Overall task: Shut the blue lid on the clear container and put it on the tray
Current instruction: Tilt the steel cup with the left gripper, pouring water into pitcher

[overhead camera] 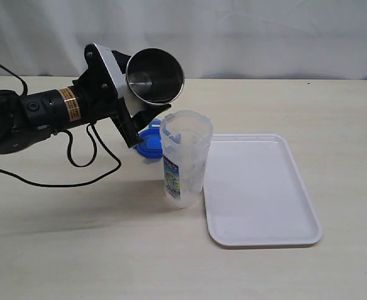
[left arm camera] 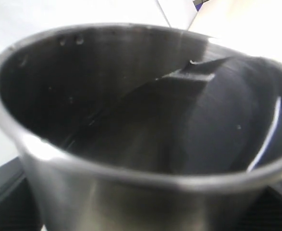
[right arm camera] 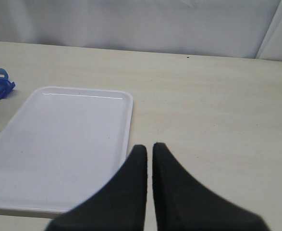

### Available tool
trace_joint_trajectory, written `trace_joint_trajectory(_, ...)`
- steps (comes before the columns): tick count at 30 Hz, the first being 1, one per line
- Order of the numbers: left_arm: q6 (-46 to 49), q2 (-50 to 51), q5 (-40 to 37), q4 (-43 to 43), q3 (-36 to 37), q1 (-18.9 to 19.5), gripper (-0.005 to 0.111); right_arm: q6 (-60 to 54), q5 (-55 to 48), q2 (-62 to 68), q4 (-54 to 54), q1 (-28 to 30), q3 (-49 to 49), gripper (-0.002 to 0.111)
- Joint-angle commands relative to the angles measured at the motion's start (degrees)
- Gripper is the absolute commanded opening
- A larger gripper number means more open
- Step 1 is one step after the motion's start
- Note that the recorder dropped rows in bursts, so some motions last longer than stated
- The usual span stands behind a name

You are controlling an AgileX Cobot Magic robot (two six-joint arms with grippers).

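A pale table (overhead camera: pixel 77 250) stands before a white curtain. The left arm reaches in from the left. Its pincer (overhead camera: pixel 142 103) is spread wide around a steel cup (overhead camera: pixel 155 76), which it holds tipped on its side in the air, so the arm's own camera sees only the cup's dark inside.

The clear container (overhead camera: pixel 184 159) stands upright and uncovered, its long axis vertical, just beside the tray's left edge; I cannot tell whether they touch. The tray (overhead camera: pixel 258 187) lies flat and bare.

The blue lid (overhead camera: pixel 149 144) lies flat on the table just behind the container on its left side, almost directly under the left pincer.

The right pincer (right arm camera: pixel 149 154) is closed and holds nothing. It hovers over the table at the tray's near side, well apart from the lid.

So the left arm is much nearer the lid, though its pincer is taken up by the cup.
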State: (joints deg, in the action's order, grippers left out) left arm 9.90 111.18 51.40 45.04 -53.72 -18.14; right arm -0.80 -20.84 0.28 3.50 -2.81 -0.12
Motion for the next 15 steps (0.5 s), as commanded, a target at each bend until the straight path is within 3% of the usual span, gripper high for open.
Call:
trace_joint_trajectory(1,2.48,-1.35,5.06,-2.38,-1.09,-0.20,0.000,0.12,0.64,-0.28,0.08,0.21,0.12,0.005)
trace_joint_trajectory(15,7.25,-1.35,4.43,-4.48,-1.09,-1.77,0.000,0.12,0.64,-0.28,0.08,0.21,0.12,0.005)
